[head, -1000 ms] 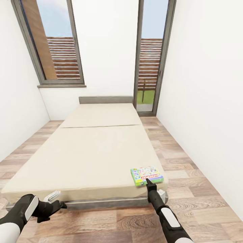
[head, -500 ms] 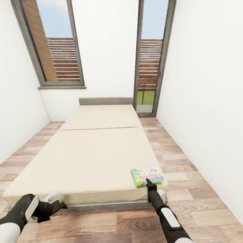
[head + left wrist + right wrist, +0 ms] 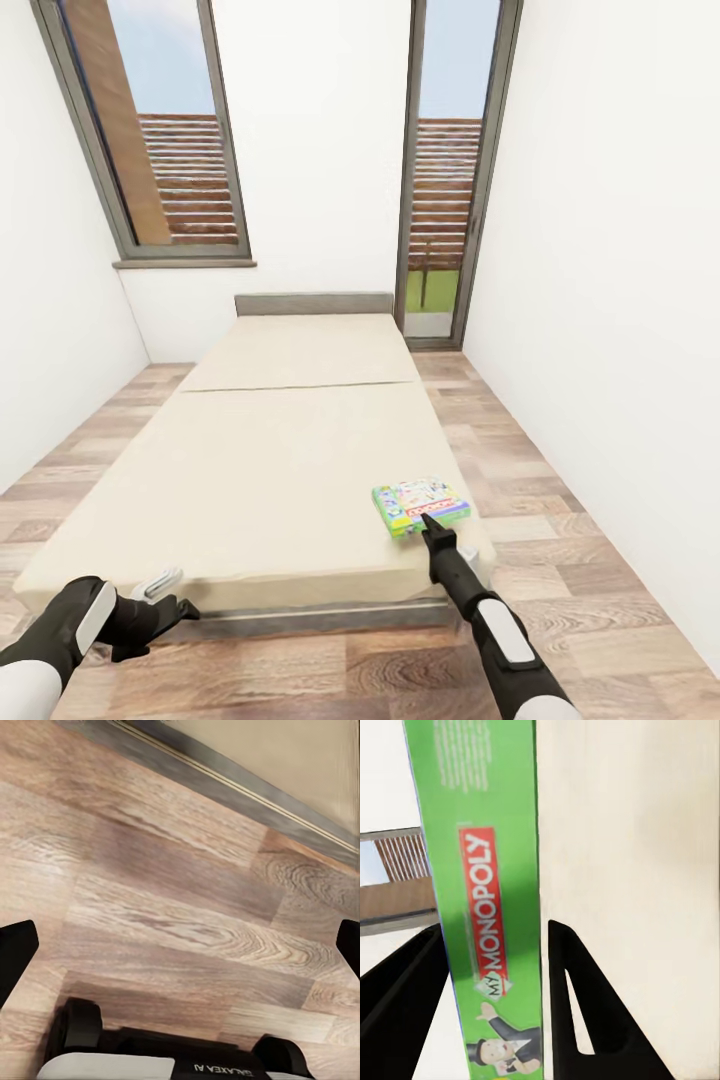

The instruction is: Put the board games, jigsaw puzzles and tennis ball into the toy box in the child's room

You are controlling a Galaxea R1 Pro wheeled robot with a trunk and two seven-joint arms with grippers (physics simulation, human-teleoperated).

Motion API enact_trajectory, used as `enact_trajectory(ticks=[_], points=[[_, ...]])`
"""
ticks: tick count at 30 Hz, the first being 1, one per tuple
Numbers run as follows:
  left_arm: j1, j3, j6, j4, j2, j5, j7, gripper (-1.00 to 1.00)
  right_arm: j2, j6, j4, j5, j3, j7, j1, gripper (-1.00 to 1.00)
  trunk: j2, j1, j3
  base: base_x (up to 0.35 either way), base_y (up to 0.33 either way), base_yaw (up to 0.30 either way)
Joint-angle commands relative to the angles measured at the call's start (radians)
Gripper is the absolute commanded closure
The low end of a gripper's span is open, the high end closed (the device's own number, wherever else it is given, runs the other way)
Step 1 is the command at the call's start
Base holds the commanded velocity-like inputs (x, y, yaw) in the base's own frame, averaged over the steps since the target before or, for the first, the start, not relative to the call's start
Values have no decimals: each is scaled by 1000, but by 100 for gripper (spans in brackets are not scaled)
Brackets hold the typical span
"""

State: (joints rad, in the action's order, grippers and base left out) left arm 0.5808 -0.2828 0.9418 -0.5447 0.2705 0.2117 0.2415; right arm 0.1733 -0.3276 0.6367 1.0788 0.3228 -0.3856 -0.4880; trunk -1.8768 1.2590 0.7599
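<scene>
One board game (image 3: 420, 505), green and white with a red logo, lies at the near right corner of the bed (image 3: 280, 450). My right gripper (image 3: 428, 525) reaches its near edge. In the right wrist view the green "My Monopoly" side of the board game (image 3: 487, 907) stands between the two dark fingers (image 3: 577, 1012), which sit close against it on both sides, so my right gripper (image 3: 495, 1020) is shut on the box. Low at the bed's near left corner, my left gripper (image 3: 172, 600) hangs open over the wooden floor, as my left gripper (image 3: 180, 945) holds nothing.
The bed's dark grey frame (image 3: 300, 618) runs along its foot. White walls close both sides, with a strip of wooden floor (image 3: 540, 480) on the right. A window (image 3: 160, 140) and a glass door (image 3: 450, 170) are at the far end.
The view has tipped a little. My right gripper and the board game have shifted slightly left and farther onto the mattress. The left arm has stayed put.
</scene>
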Motion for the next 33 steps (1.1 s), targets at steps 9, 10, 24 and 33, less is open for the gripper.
enact_trajectory(ticks=[9, 10, 24, 33], points=[[1, -3, 3, 2, -2, -3, 3, -100, -31, -60, 36, 6, -31, -8, 0, 100, 63, -35, -27, 0, 0, 0], [1, -3, 3, 2, -2, -3, 3, -100, -38, -79, 36, 6, -34, -8, 0, 100, 70, -39, -30, 0, 0, 0], [0, 2, 5, 2, -7, -4, 6, -100, -70, -211, 58, -16, -51, -63, 1, 100, 168, -92, -74, 0, 0, 0], [0, 1, 7, 2, -1, -3, 7, -100, -129, -241, 137, -75, -145, -67, 5, 100, 231, -127, -102, 0, 0, 0]])
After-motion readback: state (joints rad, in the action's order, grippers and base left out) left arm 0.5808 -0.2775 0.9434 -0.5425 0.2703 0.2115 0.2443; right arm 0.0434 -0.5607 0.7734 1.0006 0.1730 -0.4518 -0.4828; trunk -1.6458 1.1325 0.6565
